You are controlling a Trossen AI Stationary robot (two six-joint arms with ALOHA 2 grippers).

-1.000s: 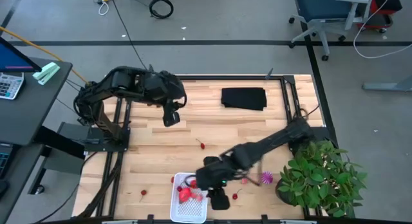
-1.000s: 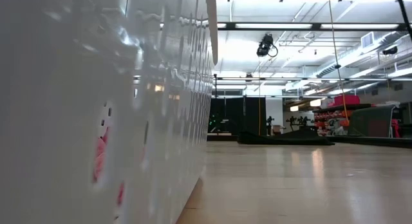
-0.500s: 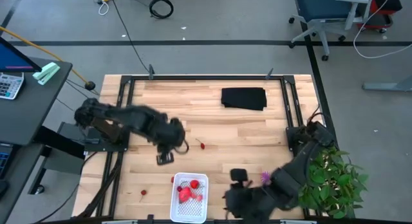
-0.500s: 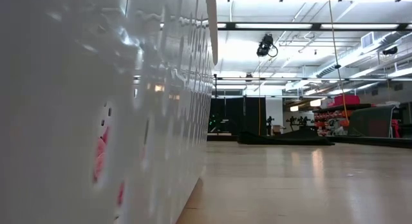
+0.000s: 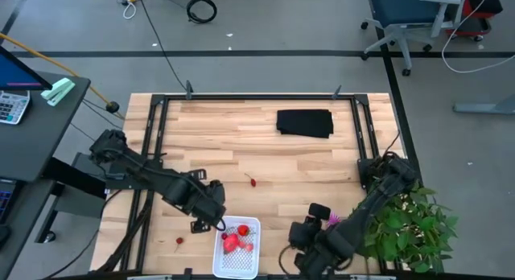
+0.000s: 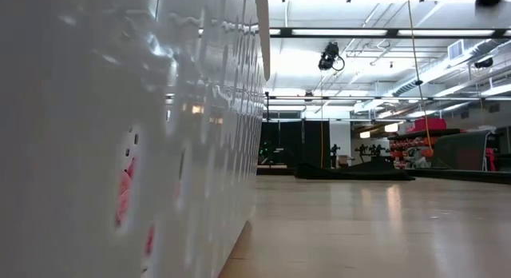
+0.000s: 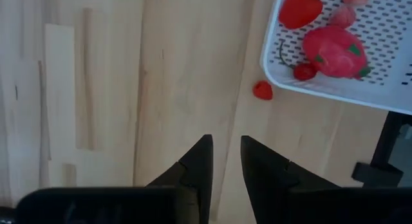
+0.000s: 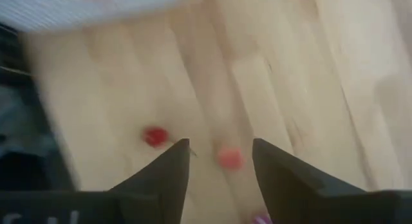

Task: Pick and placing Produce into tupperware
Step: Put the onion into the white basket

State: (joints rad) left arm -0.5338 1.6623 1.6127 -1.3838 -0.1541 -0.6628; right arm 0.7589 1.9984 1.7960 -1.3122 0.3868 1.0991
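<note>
Over the table (image 5: 265, 163), both grippers' jaws part, empty.

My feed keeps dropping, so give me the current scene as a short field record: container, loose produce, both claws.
container: white tupperware at the table's near edge, holding several red pieces, including a larger red-pink one
loose produce: small red piece just outside the tupperware; a cherry mid-table
left claw: empty, fingers narrowly apart, beside the tupperware
right claw: open, empty, over two small red pieces
</note>
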